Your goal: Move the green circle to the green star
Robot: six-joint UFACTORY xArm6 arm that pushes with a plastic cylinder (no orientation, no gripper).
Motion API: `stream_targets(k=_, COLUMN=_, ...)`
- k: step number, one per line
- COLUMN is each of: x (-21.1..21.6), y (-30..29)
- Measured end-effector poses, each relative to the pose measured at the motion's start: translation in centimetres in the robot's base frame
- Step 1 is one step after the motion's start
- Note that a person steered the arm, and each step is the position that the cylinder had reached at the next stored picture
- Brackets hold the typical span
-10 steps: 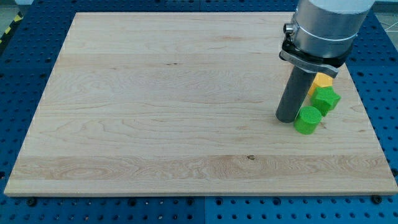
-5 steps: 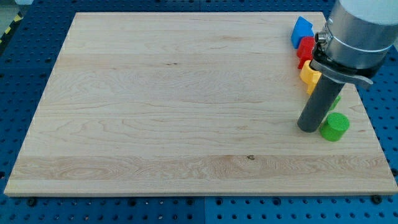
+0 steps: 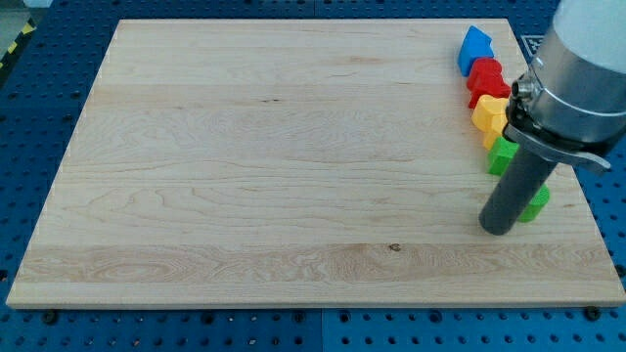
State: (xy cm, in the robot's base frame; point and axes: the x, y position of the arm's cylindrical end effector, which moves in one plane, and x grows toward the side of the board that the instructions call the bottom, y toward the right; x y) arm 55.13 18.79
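My tip (image 3: 497,229) rests on the wooden board (image 3: 293,156) near its right edge. The green circle (image 3: 535,203) sits just right of the tip, mostly hidden behind the rod, touching or nearly touching it. The green star (image 3: 503,155) lies just above the tip, partly hidden by the rod, close to the green circle.
A column of blocks runs along the board's right side: a blue block (image 3: 475,49) at the top, a red block (image 3: 485,79) below it, then a yellow block (image 3: 489,116) just above the green star. The board's right edge is close to the green circle.
My tip has moved right and toward the view's bottom. The green circle slid right and down with it, now largely hidden behind the rod. The blue and red blocks came into sight.
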Motion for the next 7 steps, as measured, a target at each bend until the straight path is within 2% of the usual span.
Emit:
stream_targets(k=2, x=0.50, y=2.76)
stream_targets(k=7, x=-0.41, y=2.91)
